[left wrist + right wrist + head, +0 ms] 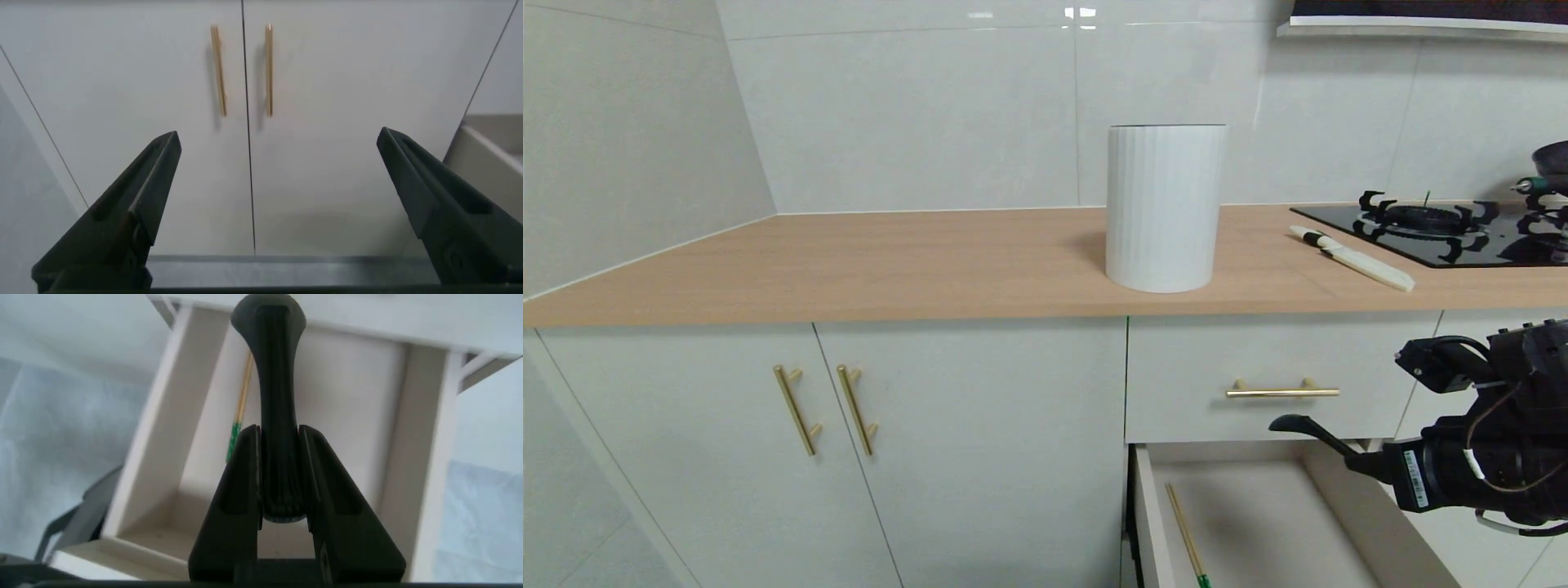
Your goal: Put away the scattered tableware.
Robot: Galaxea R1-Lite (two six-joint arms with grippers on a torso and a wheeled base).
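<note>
Black utensil (270, 343) clamped in R pincer (280, 439), over drawer (359, 408).

The right arm (1486, 457) is wearing black casing, a white label (1414, 478) and looping cables (1499, 408). The left gripper (278, 137) is showing dark wedge-shaped fingers (139, 196).

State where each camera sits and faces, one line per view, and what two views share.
Head view: on the head, facing forward and down at the countertop, canister and open drawer; right gripper holds a black utensil.
Left wrist view: on the left wrist, facing the cabinet's gold handles, framed by the open left gripper.
Right wrist view: on the right wrist, looking down into the drawer past its gripper, shut on the utensil.
Shared: head and right wrist views both show drawer, utensil and chopsticks.
</note>
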